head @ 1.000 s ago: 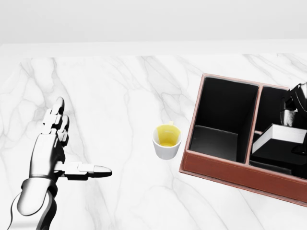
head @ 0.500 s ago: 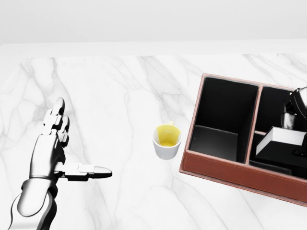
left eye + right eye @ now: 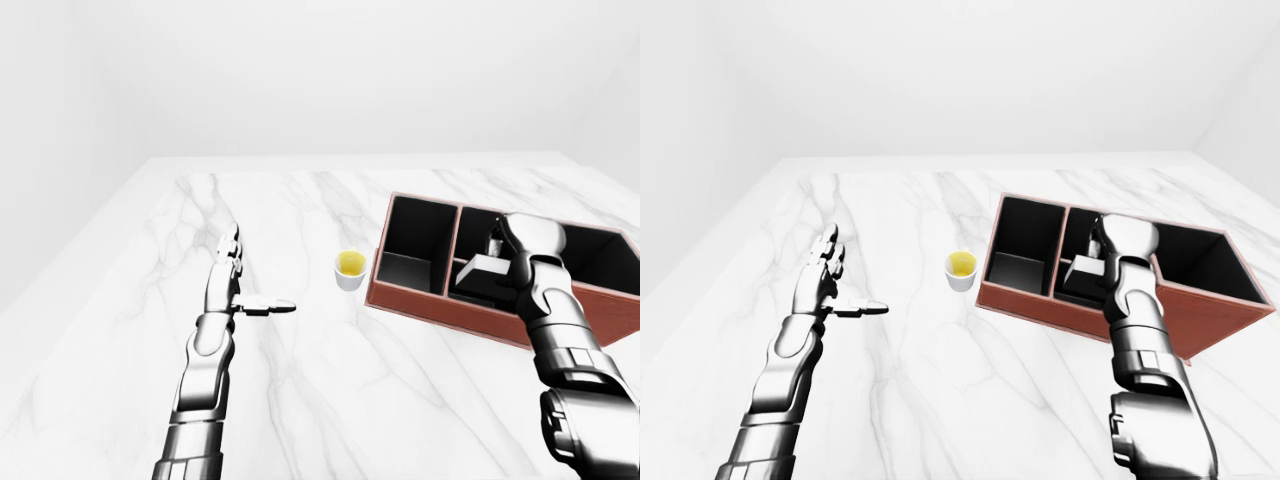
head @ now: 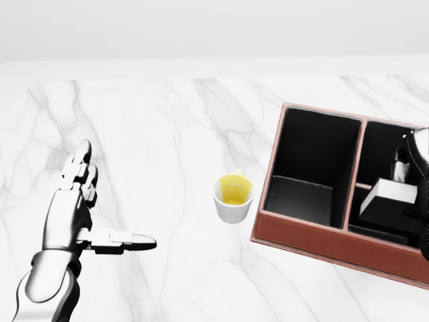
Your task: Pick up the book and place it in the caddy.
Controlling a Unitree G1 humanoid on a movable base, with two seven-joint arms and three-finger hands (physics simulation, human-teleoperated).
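Marble table top (image 4: 147, 134) is filling most of the head view, white with grey veins. A reddish-brown caddy (image 4: 315, 236) with black inner walls is sitting at the right of that view, divided into compartments. The leftmost compartment is showing only its dark floor. The book (image 4: 395, 199), seen as a pale block with a dark cover, is lying tilted inside the middle compartment, just right of the divider.

The right hand (image 3: 528, 240) is reaching over the caddy's near wall and is at the book's right end. Its fingers are hidden behind the back of the hand and the wrist, so it cannot be told whether they are gripping the book or standing apart from it.

The left hand (image 4: 77, 208) is hovering over the table at the left of the head view, well apart from the caddy. Its fingers (image 4: 79, 164) are pointing straight toward the top of the view, its thumb is pointing right, and nothing is in its grasp.

A white cup (image 4: 233, 198) with a yellow inside is standing on the table just left of the caddy, apart from it.
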